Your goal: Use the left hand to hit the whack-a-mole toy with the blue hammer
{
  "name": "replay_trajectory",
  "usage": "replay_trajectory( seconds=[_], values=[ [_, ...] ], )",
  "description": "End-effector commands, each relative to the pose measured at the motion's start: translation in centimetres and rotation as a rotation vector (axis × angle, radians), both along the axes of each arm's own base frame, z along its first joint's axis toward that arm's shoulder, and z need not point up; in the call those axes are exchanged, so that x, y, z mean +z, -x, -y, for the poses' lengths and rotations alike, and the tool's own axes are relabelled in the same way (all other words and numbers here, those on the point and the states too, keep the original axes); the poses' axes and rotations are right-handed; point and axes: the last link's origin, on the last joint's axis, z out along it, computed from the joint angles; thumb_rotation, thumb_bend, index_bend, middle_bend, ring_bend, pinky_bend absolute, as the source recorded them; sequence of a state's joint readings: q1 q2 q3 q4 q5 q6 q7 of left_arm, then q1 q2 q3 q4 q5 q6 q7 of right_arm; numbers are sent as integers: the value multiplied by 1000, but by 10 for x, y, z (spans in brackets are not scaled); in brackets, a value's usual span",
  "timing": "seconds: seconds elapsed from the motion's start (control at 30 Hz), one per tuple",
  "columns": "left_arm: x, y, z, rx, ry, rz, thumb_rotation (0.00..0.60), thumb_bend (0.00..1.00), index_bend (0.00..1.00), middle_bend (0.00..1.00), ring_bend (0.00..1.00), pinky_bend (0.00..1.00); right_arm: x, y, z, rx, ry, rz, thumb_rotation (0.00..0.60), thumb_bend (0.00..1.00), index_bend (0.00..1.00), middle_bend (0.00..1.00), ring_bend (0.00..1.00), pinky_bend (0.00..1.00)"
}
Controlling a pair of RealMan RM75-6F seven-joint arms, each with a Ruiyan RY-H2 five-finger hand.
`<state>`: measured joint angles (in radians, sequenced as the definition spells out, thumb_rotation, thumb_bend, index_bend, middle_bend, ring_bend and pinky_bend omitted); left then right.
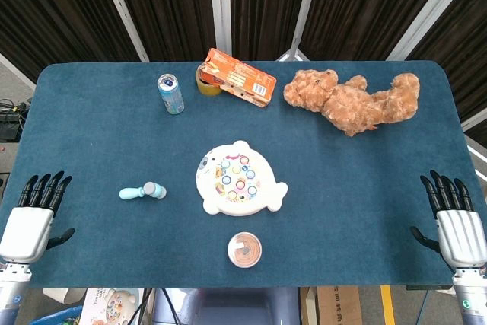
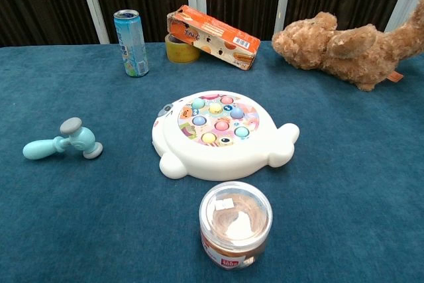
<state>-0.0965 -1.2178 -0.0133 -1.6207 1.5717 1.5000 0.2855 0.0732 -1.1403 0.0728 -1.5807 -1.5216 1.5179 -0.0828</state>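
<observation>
The white whack-a-mole toy, with coloured buttons on top, lies at the table's middle. The light blue hammer with grey head ends lies on the cloth to its left, handle pointing left. My left hand rests open at the front left edge, well left of the hammer, fingers spread and holding nothing. Open too, my right hand sits at the front right edge. Neither hand shows in the chest view.
A blue can, a yellow tape roll and an orange box stand at the back. A brown plush bear lies back right. A clear-lidded jar stands in front of the toy.
</observation>
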Motion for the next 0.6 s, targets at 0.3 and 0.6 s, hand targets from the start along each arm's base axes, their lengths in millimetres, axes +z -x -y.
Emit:
replay_trajectory(
  seconds=[0.3, 0.6],
  values=[
    [-1, -1, 0, 12, 1, 5, 600, 0, 0, 0, 0, 0, 0, 0, -2, -4, -12, 16, 600, 194, 0, 0, 0, 0],
    [-3, -1, -3, 26, 1, 2, 600, 0, 0, 0, 0, 0, -1, 1, -2, -19, -18, 14, 600, 194, 0, 0, 0, 0]
  ],
)
